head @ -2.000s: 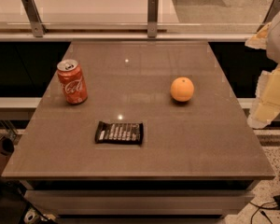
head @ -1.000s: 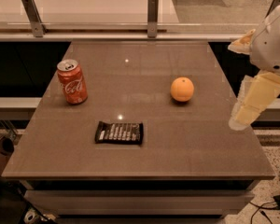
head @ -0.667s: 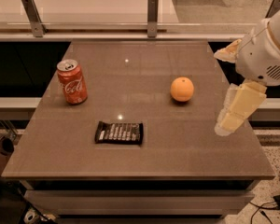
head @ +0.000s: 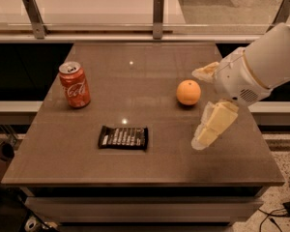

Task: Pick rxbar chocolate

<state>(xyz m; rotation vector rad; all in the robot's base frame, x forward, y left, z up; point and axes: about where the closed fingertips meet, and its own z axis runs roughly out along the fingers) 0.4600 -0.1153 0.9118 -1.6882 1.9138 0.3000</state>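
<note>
The rxbar chocolate [head: 123,137], a flat black bar with white lettering, lies flat on the brown table [head: 135,81] near its front edge, left of centre. My gripper [head: 198,108] hangs over the right part of the table, to the right of the bar and apart from it. Its pale fingers [head: 213,124] are spread open and hold nothing. One finger points toward the round orange fruit [head: 188,92], the other reaches down toward the table front.
A red soda can [head: 75,84] stands upright at the table's left side, behind the bar. The orange sits just left of the gripper. A glass rail with metal posts [head: 158,16] runs behind the table. My white arm [head: 266,62] enters from the right.
My arm and gripper have moved left from the right edge over the table, toward the orange and the bar. The bar, can and orange have not moved.
</note>
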